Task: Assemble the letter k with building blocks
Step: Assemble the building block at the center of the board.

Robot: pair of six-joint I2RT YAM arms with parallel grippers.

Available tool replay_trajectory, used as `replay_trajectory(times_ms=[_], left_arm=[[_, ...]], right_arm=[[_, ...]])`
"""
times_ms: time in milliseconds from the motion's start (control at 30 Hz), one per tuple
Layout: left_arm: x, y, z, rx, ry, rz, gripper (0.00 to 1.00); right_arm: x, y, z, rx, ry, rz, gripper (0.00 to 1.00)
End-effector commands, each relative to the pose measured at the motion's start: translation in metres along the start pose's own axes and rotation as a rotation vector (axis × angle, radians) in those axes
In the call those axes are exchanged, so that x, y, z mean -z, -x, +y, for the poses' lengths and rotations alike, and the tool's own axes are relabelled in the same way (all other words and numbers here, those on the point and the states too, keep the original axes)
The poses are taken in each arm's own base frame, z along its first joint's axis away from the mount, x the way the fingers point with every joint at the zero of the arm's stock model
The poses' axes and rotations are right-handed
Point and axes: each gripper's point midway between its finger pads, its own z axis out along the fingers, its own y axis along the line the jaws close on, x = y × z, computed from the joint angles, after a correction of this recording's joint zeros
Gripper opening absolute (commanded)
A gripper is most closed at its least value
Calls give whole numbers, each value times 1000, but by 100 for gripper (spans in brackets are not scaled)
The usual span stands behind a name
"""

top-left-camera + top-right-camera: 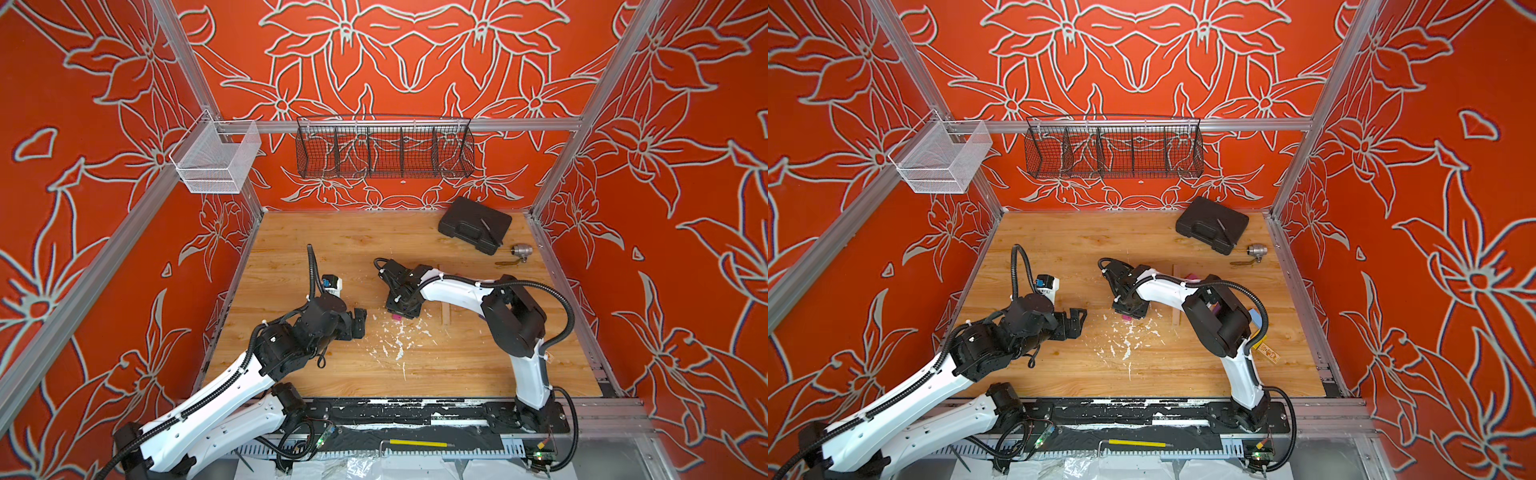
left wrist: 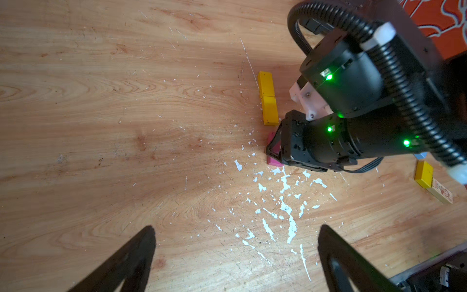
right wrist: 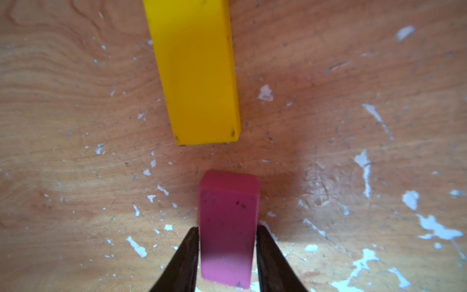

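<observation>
Your right gripper (image 3: 227, 231) is straddling the magenta block (image 3: 228, 202), which is lying flat on the table (image 3: 75, 126) just beyond the end of the yellow block (image 3: 194, 75). Its fingertips are sitting at both long sides, but I cannot tell whether they are squeezing. Your left gripper (image 2: 235, 235) is hovering wide open, holding nothing.

Orange-red walls (image 1: 374, 62) printed with pale flower outlines close in a wooden table top (image 1: 332, 249) flecked with white paint chips (image 1: 400, 353). Aluminium rails (image 1: 519, 124) frame the corners. A black wire basket (image 1: 384, 149) hangs on the back rail and a white mesh basket (image 1: 216, 162) hangs by the back left corner. The light is bright and even.
</observation>
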Motion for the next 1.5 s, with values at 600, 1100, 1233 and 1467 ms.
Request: replay_trajectory(times_ms=[600,1100,1233,1467], left_arm=[[-73,-15,-60,-35,29,384,62],[-162,-49,-80,-55,121,692,52],[-182,-59,-79,-61,132,743,51],[-204,-71,-74,-66,147,769,46]], right_arm=[[219,29,-112,241,126,-527,58],[240,-33,-130,496,385,-473,93],[234,-41,-129,516,392,-421,95],[231,-40,-130,508,381,-415,96]])
